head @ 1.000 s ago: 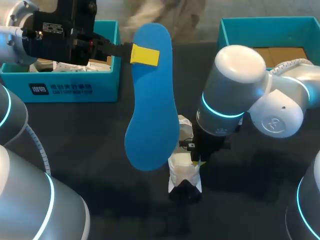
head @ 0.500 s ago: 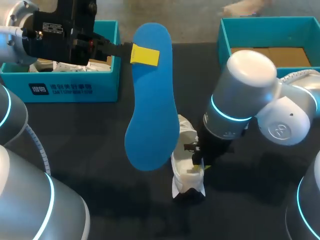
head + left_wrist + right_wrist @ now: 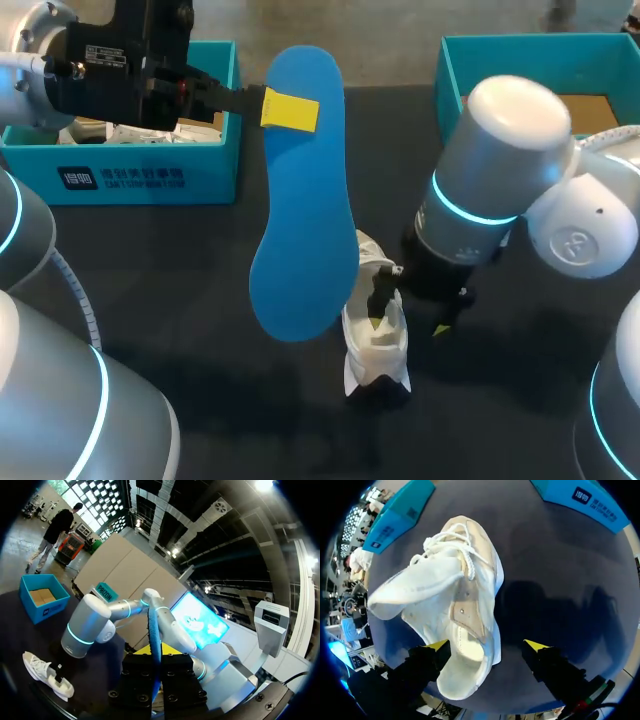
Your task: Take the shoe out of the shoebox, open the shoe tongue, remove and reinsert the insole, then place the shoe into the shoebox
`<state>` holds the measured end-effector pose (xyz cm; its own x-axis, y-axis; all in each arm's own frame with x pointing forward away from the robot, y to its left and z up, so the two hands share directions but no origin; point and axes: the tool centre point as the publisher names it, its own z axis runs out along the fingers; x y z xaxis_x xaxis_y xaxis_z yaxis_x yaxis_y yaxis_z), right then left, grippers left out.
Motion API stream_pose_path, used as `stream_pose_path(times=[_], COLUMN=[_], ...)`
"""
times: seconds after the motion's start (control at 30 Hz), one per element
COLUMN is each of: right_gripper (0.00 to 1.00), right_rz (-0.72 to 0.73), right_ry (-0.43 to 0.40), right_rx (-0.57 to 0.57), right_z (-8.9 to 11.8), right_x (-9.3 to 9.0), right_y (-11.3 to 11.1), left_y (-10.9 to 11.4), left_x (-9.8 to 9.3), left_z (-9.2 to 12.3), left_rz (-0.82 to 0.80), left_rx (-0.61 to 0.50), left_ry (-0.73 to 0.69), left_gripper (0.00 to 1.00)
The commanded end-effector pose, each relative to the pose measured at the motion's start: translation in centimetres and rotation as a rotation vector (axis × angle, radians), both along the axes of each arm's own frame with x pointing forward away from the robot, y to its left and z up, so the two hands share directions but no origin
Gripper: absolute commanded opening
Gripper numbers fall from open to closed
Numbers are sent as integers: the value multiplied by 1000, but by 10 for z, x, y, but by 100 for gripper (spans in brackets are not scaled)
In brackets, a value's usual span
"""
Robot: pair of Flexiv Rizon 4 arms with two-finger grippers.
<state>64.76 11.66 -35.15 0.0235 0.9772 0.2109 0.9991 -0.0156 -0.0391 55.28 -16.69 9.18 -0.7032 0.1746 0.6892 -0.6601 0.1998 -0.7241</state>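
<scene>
Head view: left gripper point(image 3: 290, 110) pinches the blue insole point(image 3: 300, 230) aloft, near the left shoebox point(image 3: 150, 175); white shoe point(image 3: 375, 345) lies on the table point(image 3: 180, 300) under the right gripper point(image 3: 407, 325) | left wrist view: insole edge-on, clamped between the fingers | right wrist view: fingers spread wide, shoe's heel partly between them.

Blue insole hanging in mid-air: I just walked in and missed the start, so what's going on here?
The left gripper, jaws shut on the blue insole, holds it raised above the table. The white shoe lies on the table with its opening showing and no insole in it. The right gripper hangs just over the shoe's heel end, jaws open and gripping nothing. Reinserting the insole is not yet done.
</scene>
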Motion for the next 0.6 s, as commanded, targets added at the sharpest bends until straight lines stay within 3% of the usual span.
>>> stream_pose_path(times=[0.03,0.17,0.27,0.6], right_gripper=[100,100,100,100], right_rz=[-27,14,75,75], right_ry=[53,63,10,10], right_rx=[58,180,290,290], right_z=[19,28,38,38], right_x=[-2,-4,-6,-6], right_y=[-21,-33,-42,-42], left_y=[-1,-1,-1,-1], left_x=[1,1,1,1], left_z=[1,1,1,1], left_rz=[-2,-2,-2,-2], left_rx=[4,4,4,4], left_ry=[0,0,0,0], left_gripper=[0,0,0,0])
